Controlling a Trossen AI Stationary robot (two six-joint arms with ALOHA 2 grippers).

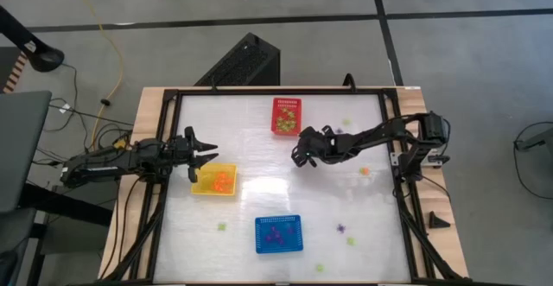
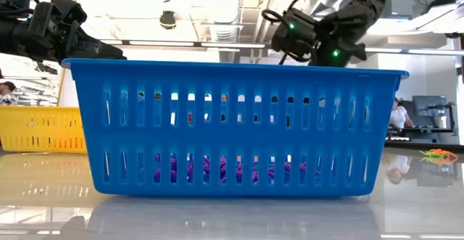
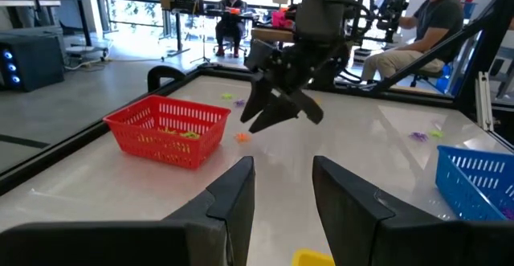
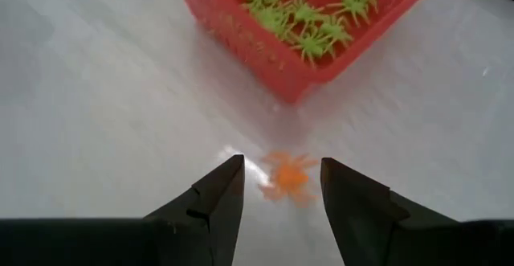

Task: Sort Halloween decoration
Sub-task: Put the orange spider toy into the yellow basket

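I see no brand, label or writing anywhere. My right gripper hangs low in the middle of the frame with its fingers apart, and a small orange plastic spider lies blurry on the shiny white surface between them, not clamped. Just above it, the red basket with slotted walls holds spiky light green spiders. My left gripper, fingers apart and empty, waits at the left over the yellow basket with orange pieces. The blue basket, bottom middle, holds purple ones. A few more trinkets lie loose at lower right.
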